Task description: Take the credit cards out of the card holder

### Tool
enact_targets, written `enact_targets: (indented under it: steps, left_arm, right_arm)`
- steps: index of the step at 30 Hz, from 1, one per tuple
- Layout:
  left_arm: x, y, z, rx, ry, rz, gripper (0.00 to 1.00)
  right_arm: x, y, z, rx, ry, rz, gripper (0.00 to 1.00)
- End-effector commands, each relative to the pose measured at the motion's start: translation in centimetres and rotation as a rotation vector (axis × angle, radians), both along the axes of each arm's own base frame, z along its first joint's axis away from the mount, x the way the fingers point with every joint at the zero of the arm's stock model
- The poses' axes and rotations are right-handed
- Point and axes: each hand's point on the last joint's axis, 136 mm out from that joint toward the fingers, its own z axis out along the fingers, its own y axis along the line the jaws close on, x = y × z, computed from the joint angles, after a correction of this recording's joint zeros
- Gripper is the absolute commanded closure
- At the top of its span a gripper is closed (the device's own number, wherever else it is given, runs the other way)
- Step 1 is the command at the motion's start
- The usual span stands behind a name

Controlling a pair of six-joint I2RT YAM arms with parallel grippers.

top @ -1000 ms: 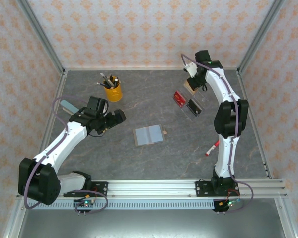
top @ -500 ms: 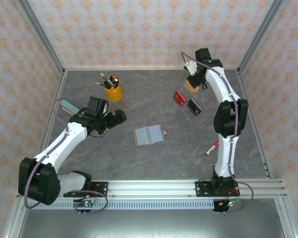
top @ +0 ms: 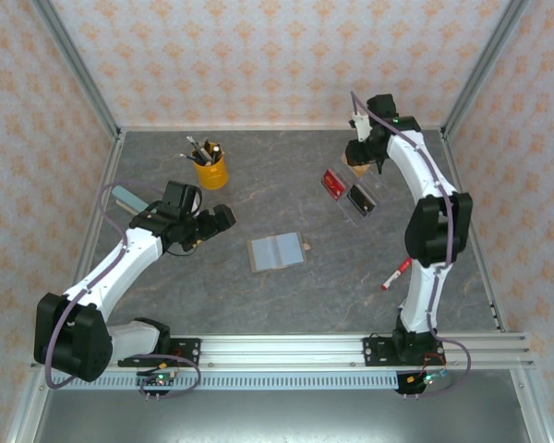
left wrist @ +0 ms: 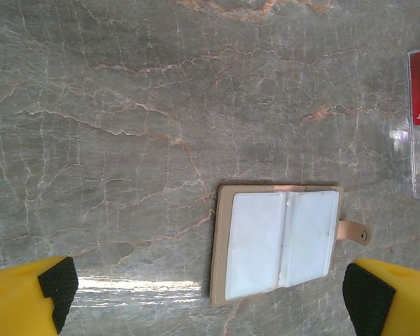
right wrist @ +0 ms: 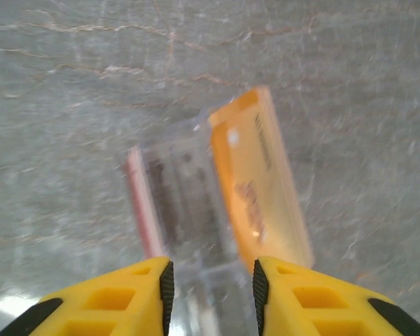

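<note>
Veined stone table (top: 286, 305), flat bifold card holder (left wrist: 276, 243), left hand (left wrist: 210, 290) spread, right hand (right wrist: 208, 280) parted

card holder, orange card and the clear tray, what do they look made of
The card holder: its tan rim and snap tab look like matte leather or faux leather. The pale inner panels seem to be smooth plastic sleeves, but that is unconfirmed.
The orange card: thin stiff plastic with a glossy finish, shown by a glare spot and printed text.
The clear tray: hard transparent plastic, since cards show through its walls.

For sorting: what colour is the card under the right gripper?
Orange card; it shows best in the right wrist view.
</note>
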Motion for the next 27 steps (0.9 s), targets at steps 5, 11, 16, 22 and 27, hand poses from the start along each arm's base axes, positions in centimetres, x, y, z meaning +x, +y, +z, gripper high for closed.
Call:
enact_targets:
  steps: [5,11,16,22,27]
  left_arm:
    - [-0.8,0.6,-0.7,0.012,0.021,0.017,0.0]
    - [-0.9,0.8,-1.3,0.016,0.028,0.028,0.0]
    - [-1.0,1.2,-1.9,0.028,0.038,0.058,0.0]
    - [-1.4,3.6,-2.2,0.121,0.029,0.154,0.0]
    - [-2.0,4.6,-2.3,0.165,0.021,0.18,0.0]
  right_arm:
    - [-7.8,7.8,4.2,0.273,-0.036,-0.017,0.54]
    - [-13.7,12.3,1.9,0.256,-0.01,-0.025,0.49]
    - [-17.4,16.4,-1.5,0.201,0.02,-0.003,0.44]
    - [-20.2,21.4,-6.9,0.069,0.082,0.08,0.38]
    - [-20.7,24.1,-10.0,-0.045,0.101,0.133,0.3]
